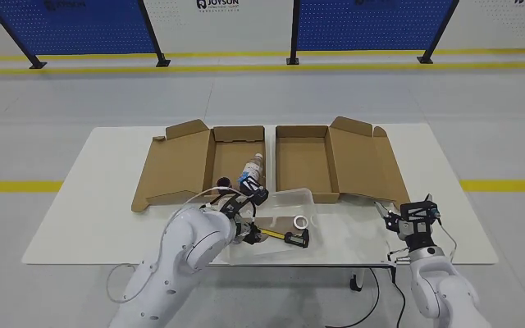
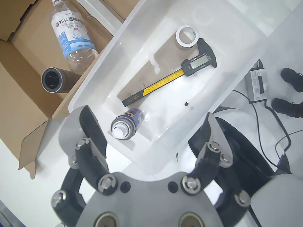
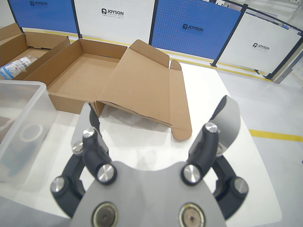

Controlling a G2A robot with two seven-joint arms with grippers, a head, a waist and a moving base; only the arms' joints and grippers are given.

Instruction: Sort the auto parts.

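Hovering over the spray can (image 2: 126, 125) in the bin (image 2: 118, 41), your left end effector (image 2: 148, 114) is spread wide, as is your right end effector (image 3: 156, 102) above the table (image 3: 236, 166).

Bright, even overhead light is washing over my white table (image 1: 98, 205), glaring off the clear bin (image 2: 239, 48) and throwing a soft shadow under the cardboard flap (image 3: 146, 83).

White table (image 1: 90, 205), partition panels (image 1: 82, 25) behind.
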